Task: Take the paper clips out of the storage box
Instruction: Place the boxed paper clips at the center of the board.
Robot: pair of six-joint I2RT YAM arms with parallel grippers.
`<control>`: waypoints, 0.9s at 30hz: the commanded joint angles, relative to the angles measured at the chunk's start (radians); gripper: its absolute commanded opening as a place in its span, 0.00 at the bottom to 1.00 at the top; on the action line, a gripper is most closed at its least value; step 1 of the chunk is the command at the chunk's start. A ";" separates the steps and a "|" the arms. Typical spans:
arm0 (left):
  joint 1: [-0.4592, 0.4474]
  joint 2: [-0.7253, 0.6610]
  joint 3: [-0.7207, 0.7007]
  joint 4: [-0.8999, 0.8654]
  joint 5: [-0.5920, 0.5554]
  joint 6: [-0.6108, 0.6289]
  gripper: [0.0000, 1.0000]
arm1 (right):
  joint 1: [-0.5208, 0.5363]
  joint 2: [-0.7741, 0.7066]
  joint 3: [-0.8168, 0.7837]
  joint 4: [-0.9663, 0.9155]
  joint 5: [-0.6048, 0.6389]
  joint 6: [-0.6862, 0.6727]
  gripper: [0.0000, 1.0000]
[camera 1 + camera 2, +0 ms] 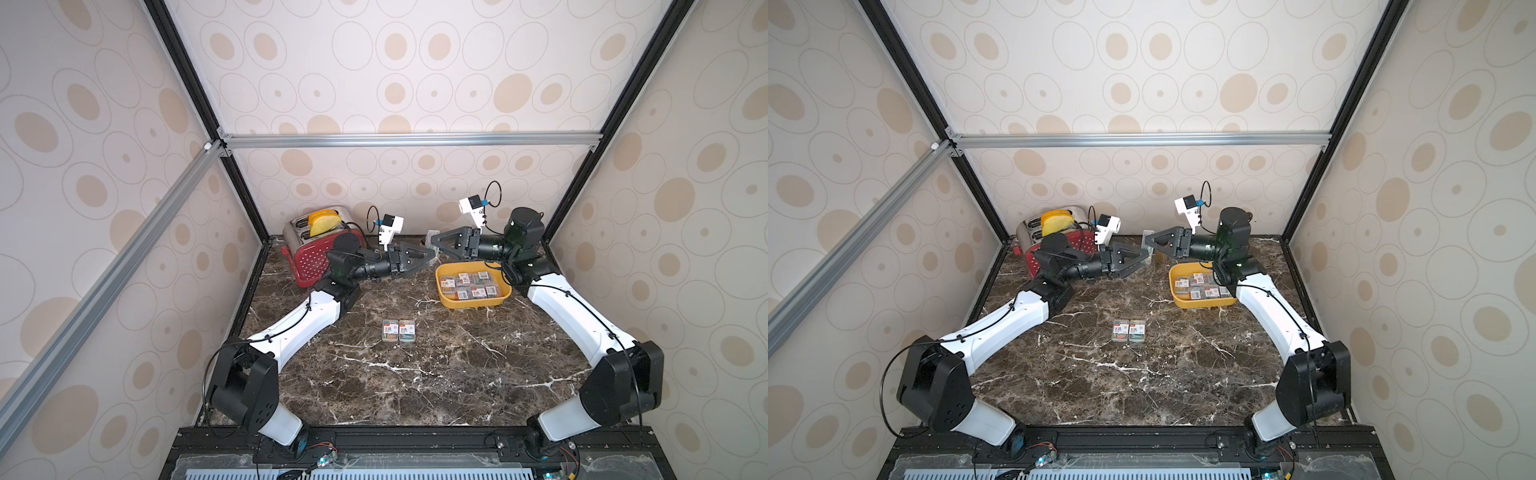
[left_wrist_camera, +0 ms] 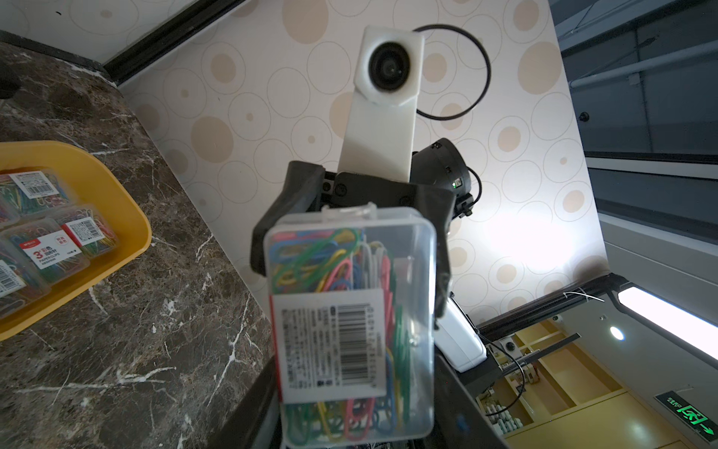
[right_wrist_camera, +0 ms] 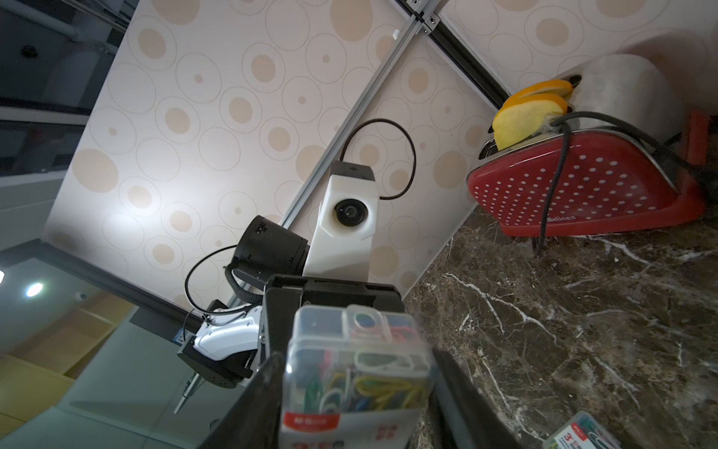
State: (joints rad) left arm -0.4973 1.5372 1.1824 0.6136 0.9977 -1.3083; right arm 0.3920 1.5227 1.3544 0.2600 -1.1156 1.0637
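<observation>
Closest, out on the counter (image 1: 415, 374): two clip cases (image 1: 399, 330). Farther back: held clip case (image 2: 349, 311), aloft near the storage box (image 1: 469, 305) (more cases (image 1: 469, 284) inside), long axis running across the line between the tools. Clamped at one end by left tool (image 1: 432, 253), seemingly at the other by right tool (image 1: 432, 241). Calls for one release.

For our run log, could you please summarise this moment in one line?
phase: handover | left tool: gripping clip case | right tool: gripping same case | two cases on table | others in storage box
</observation>
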 commanded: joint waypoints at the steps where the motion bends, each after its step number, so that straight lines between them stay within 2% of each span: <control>1: 0.005 0.010 0.033 0.018 -0.007 -0.021 0.10 | 0.004 -0.008 0.007 0.041 -0.026 -0.031 0.45; 3: 0.005 0.010 0.036 -0.010 -0.008 0.000 0.18 | 0.003 -0.004 0.015 0.023 -0.027 -0.043 0.41; 6: 0.006 -0.001 0.043 -0.088 -0.014 0.061 0.38 | 0.003 -0.004 0.032 -0.031 -0.022 -0.083 0.40; 8: 0.005 -0.013 0.055 -0.180 -0.021 0.135 0.54 | -0.002 -0.008 0.044 -0.109 -0.006 -0.136 0.40; 10: 0.007 -0.028 0.073 -0.300 -0.030 0.222 0.61 | -0.007 -0.011 0.068 -0.235 0.027 -0.216 0.39; 13: 0.016 -0.053 0.092 -0.435 -0.054 0.326 0.68 | -0.014 -0.004 0.119 -0.448 0.092 -0.354 0.39; 19: 0.099 -0.110 0.046 -0.485 -0.104 0.376 0.74 | -0.013 0.024 0.161 -0.709 0.206 -0.508 0.35; 22: 0.127 -0.140 0.063 -0.641 -0.165 0.498 0.76 | -0.005 0.036 0.167 -0.813 0.263 -0.573 0.34; 27: 0.132 -0.133 0.145 -0.949 -0.349 0.708 0.76 | 0.037 0.056 0.157 -0.974 0.401 -0.686 0.33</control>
State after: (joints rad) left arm -0.3645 1.4136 1.2675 -0.1188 0.7712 -0.7788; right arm 0.4026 1.5688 1.4971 -0.5659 -0.8139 0.4889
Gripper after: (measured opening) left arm 0.761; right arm 0.536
